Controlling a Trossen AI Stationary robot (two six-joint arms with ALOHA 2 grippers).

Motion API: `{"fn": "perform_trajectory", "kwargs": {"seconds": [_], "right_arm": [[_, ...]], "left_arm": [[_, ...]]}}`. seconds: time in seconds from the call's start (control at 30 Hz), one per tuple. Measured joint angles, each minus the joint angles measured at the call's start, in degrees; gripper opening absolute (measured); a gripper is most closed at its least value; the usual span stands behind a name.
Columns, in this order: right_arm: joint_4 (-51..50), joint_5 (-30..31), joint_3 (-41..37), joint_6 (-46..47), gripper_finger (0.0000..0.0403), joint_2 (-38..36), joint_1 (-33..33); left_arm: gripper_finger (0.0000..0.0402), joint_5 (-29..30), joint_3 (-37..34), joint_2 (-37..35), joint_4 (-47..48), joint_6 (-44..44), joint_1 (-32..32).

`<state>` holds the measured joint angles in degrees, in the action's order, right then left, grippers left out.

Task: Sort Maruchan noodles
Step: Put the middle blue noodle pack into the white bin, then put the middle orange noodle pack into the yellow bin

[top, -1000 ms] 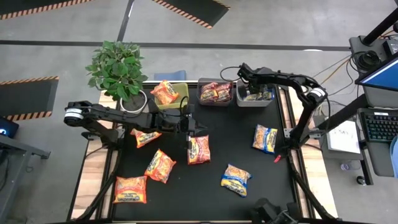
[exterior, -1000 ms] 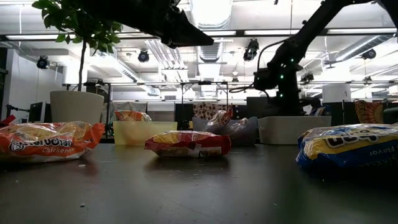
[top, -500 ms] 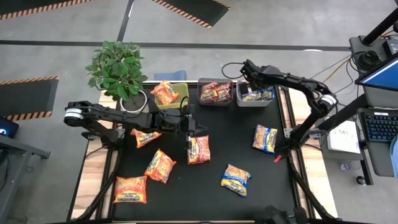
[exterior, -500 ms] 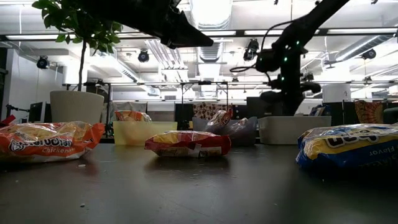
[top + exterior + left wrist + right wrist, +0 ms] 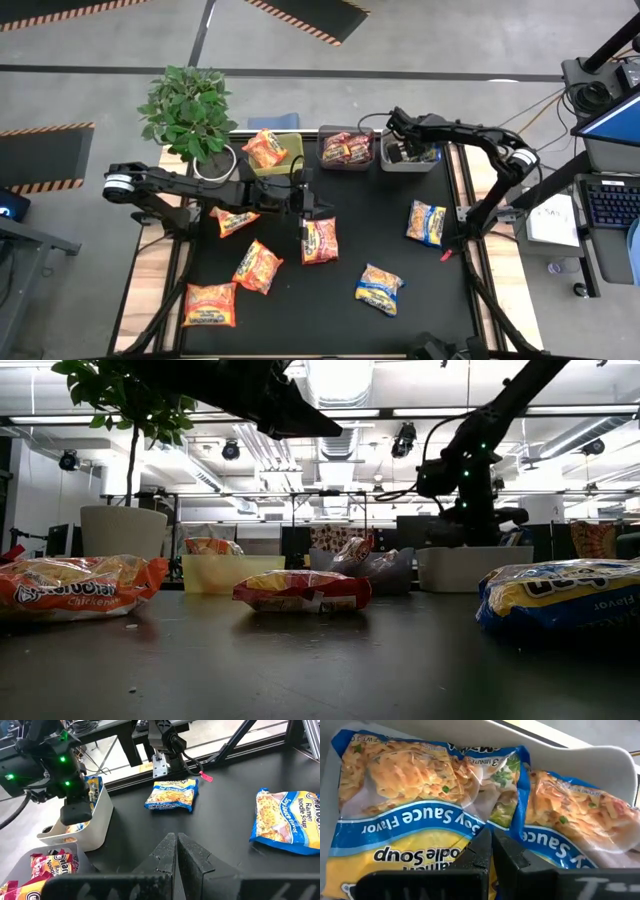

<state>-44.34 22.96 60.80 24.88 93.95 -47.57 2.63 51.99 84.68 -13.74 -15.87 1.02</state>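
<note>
A black worktop stands in a hall with hazard-striped floor mats, a potted plant at its far left corner and three bins along its far edge. Readable print: a blue-and-yellow packet in the left wrist view says "Soy Sauce", "Ramen Noodle"; another blue packet there shows "Maruchan"; the two blue packets in the grey bin read "Soy Sauce Flavor" and "Noodle Soup"; an orange packet in the low view reads "Chicken"

The right pincer hangs over the grey bin at the far right of the worktop, its fingers pressed together and holding nothing, the blue packets lying just beneath and ahead of it in the bin. Its arm reaches in from the right edge, bent down at the wrist

The left pincer hovers near the worktop's middle, fingers pressed together and empty, with a red packet just in front of it. Its arm stretches level from the left edge

Red packets fill the dark middle bin; an orange packet sits on the yellow-green bin. Three more orange packets lie on the worktop's left half, two blue ones on its right half
</note>
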Motion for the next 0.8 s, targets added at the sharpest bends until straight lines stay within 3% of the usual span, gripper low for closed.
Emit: {"fn": "perform_trajectory", "kwargs": {"seconds": [0.2, 0.43, 0.6, 0.8], "right_arm": [[-0.3, 1.2, 1.0, -0.1, 0.0009, -3.9, 0.7], [-0.4, 1.5, 1.2, -0.1, 0.0009, -14.7, 4.2], [0.8, 1.5, -0.7, 0.8, 0.0009, -22.8, 10.1], [10.0, 1.1, -7.5, 2.1, 0.0009, -29.6, 20.1]], "left_arm": [[0.0, 0.0, 0.0, 0.0, 0.4, 0.1, 0.0], [0.0, 0.0, 0.0, 0.0, 2.7, 1.3, 0.0], [0.0, 0.0, 0.9, 0.0, 7.0, 2.0, 0.0], [0.0, -0.1, 1.6, 0.0, 14.0, 3.4, 0.0]]}}
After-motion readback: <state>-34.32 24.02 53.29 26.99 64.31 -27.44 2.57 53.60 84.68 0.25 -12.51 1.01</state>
